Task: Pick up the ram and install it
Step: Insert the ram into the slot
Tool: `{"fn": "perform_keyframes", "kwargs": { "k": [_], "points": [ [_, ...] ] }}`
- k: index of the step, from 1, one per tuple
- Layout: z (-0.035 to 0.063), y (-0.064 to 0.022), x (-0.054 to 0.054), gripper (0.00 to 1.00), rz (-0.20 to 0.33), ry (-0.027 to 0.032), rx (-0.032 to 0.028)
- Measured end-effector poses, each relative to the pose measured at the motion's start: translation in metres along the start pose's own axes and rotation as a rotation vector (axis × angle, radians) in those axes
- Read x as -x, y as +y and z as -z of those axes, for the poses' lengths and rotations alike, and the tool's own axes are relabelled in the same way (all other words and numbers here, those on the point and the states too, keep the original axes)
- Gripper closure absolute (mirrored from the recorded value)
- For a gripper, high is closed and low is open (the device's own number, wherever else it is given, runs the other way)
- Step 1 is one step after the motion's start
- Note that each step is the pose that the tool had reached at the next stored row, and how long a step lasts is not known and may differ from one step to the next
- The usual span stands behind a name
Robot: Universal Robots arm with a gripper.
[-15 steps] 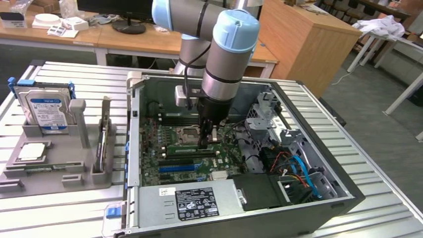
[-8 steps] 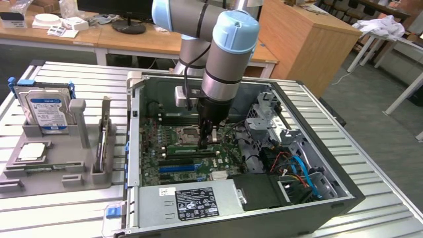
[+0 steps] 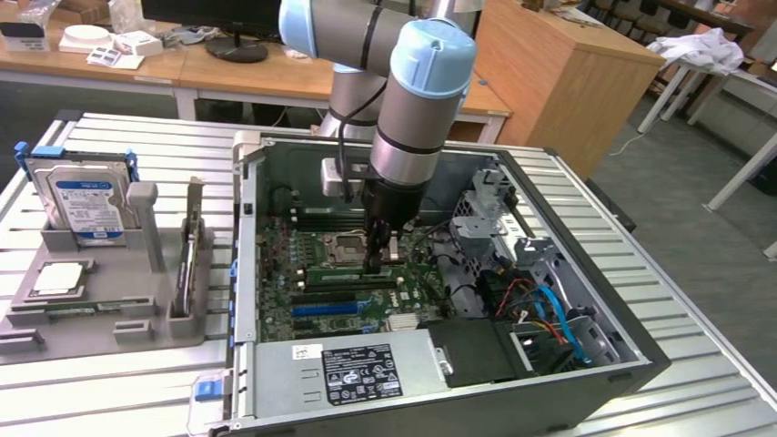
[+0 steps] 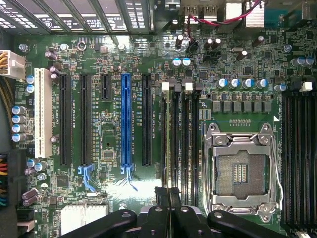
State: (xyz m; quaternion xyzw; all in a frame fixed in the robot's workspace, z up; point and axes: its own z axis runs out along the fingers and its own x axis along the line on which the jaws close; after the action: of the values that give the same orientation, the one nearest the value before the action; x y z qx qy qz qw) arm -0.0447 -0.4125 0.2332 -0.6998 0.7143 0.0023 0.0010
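The thin green ram is seen standing edgewise among long black slots beside the square metal socket, where the vertical arm's black fingers are clenched shut at its end.

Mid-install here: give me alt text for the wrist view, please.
Shut fingers hang over the black memory slots on a green motherboard, beside the empty processor socket. Whether they pinch the ram cannot be told. A blue expansion slot lies further off.
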Motion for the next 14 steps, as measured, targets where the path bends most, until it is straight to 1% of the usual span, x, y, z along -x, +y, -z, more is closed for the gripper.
{"fn": "perform_keyframes", "kwargs": {
  "k": [14],
  "points": [
    [0.0,0.0,0.0,0.88,0.004,0.0001,0.0001]
  ]
}}
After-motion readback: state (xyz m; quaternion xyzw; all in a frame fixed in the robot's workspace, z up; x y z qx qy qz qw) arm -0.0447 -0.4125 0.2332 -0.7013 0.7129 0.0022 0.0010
